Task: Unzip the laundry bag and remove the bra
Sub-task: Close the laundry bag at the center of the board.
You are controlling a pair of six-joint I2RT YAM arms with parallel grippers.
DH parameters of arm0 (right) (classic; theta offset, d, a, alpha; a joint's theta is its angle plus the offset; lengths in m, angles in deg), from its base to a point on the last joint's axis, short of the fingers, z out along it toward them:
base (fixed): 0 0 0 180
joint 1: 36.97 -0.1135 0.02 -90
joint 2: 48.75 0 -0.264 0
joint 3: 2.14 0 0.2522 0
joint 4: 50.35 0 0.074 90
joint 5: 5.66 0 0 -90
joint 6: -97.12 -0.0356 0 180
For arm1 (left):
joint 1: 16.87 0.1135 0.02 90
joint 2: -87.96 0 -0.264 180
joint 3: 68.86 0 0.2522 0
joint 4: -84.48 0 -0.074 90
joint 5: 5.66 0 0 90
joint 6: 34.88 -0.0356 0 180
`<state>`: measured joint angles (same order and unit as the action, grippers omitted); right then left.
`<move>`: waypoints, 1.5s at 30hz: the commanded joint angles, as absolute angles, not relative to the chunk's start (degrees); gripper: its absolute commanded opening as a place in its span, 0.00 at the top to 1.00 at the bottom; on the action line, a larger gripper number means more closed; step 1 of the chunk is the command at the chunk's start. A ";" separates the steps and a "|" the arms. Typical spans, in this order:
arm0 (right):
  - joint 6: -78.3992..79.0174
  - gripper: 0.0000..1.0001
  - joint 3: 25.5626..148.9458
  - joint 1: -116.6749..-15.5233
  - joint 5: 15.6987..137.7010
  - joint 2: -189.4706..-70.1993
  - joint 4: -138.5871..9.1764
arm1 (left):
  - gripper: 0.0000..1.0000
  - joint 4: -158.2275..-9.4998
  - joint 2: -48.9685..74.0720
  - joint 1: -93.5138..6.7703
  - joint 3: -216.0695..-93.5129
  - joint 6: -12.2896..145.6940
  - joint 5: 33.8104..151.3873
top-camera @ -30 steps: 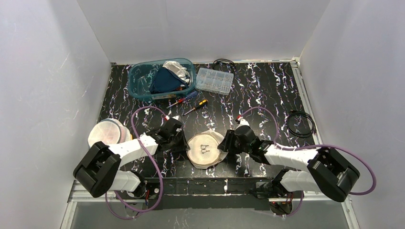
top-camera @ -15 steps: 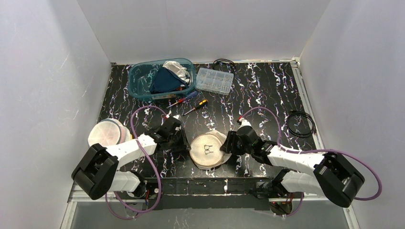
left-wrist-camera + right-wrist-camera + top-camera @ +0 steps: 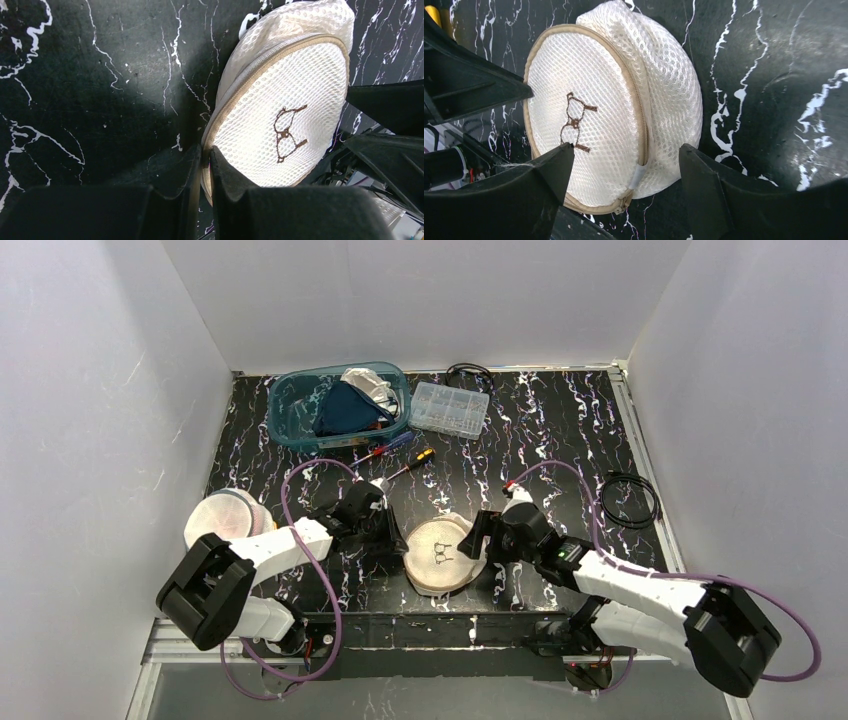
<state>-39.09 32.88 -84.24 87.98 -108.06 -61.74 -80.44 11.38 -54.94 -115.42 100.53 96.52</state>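
Top view: a black table point(image 3: 560, 440) veined with white fills a booth of plain white walls point(image 3: 430, 300). The laundry bag point(image 3: 440, 555), a round cream mesh pouch, lies face up near the table's 6 o'clock edge, between the two arms. The left gripper point(image 3: 393, 538) is at its 9 o'clock side and the right gripper point(image 3: 480, 540) at its 3 o'clock side. At 11 o'clock sits a teal bin point(image 3: 283, 425) of cloth, with a clear parts box point(image 3: 450, 408) just beside it and two screwdrivers point(image 3: 400, 458) lying between bin and bag. A second mesh pouch point(image 3: 225, 518) lies at 9 o'clock near the left wall, and a coiled black cable point(image 3: 630, 502) at 3 o'clock. The stretch from centre towards 1 o'clock is bare marble pattern.

Left wrist view: the dark fingers point(image 3: 175, 175) are drawn nearly together, pinching the bag's tan rim at 6 o'clock of the picture. The mesh face, with a brown stitched outline point(image 3: 286, 132), stretches away towards 1 o'clock. Bare table lies from 9 to 12 o'clock.

Right wrist view: the fingers point(image 3: 549, 170) are spread wide, one on either side of the bag's lower part; I cannot tell whether they touch it. The zip point(image 3: 644, 130) curves down the bag's 3 o'clock side and looks closed where it shows. The left gripper's dark body crowds 9 o'clock; bare table lies at 3 o'clock.
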 commanded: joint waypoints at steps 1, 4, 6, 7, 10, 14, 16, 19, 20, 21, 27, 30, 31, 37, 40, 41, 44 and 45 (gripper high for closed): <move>-37.06 0.14 36.56 -84.15 92.84 -105.48 -68.49 | 0.90 -79.84 11.91 -55.16 -117.72 98.98 97.63; -37.44 0.14 35.95 -83.66 92.78 -107.22 -69.96 | 0.91 -79.96 11.36 -55.28 -118.02 98.98 97.81; -38.45 0.14 34.59 -83.53 90.78 -108.59 -67.51 | 0.92 -80.01 11.19 -55.41 -118.04 98.90 97.98; -39.34 0.14 33.58 -83.47 89.78 -108.91 -65.31 | 0.92 -80.07 11.14 -55.45 -118.04 98.89 98.01; -41.82 0.14 30.76 -83.53 86.95 -109.79 -58.66 | 0.94 -80.37 10.64 -55.60 -118.04 98.83 98.19; -43.26 0.19 29.78 -83.54 84.70 -112.81 -53.84 | 0.95 -81.29 9.47 -55.93 -118.09 98.92 98.67; -43.94 0.24 29.49 -83.52 82.54 -114.29 -51.83 | 0.95 -81.49 8.54 -56.39 -118.29 99.10 98.98; -44.70 0.34 29.13 -83.53 81.98 -115.79 -50.15 | 0.96 -82.95 7.57 -57.08 -118.56 99.45 99.06; -44.86 0.37 29.05 -83.52 82.01 -116.05 -49.98 | 0.96 -83.48 7.36 -57.26 -118.61 99.69 99.17; -44.95 0.38 28.96 -83.50 82.28 -116.12 -50.16 | 0.96 -83.74 7.17 -57.42 -118.75 99.72 99.18; -43.15 0.22 30.04 -83.48 86.67 -112.28 -56.53 | 0.93 -78.46 8.64 -57.65 -120.27 98.62 96.15; -40.66 0.17 32.00 -83.47 88.52 -109.30 -62.00 | 0.88 -75.24 10.89 -57.65 -120.33 98.28 93.74; -40.01 0.16 32.70 -83.50 88.72 -108.56 -63.07 | 0.87 -74.38 11.68 -57.61 -120.33 98.21 92.95; -36.75 0.14 37.16 -83.53 87.94 -106.34 -68.66 | 0.71 -70.82 14.17 -57.65 -121.33 97.82 91.02; -35.77 0.16 39.76 -83.64 86.31 -105.75 -69.12 | 0.58 -68.20 15.37 -57.61 -122.83 96.98 91.31; -35.46 0.18 40.54 -83.59 85.24 -105.90 -68.93 | 0.56 -67.32 16.13 -57.65 -123.32 96.75 91.38; -34.69 0.30 42.98 -84.47 81.73 -108.14 -68.20 | 0.53 -65.78 19.77 -57.65 -124.54 96.50 92.13; -34.63 0.34 43.28 -85.04 80.98 -108.79 -67.20 | 0.54 -66.56 20.58 -57.65 -124.81 96.60 93.34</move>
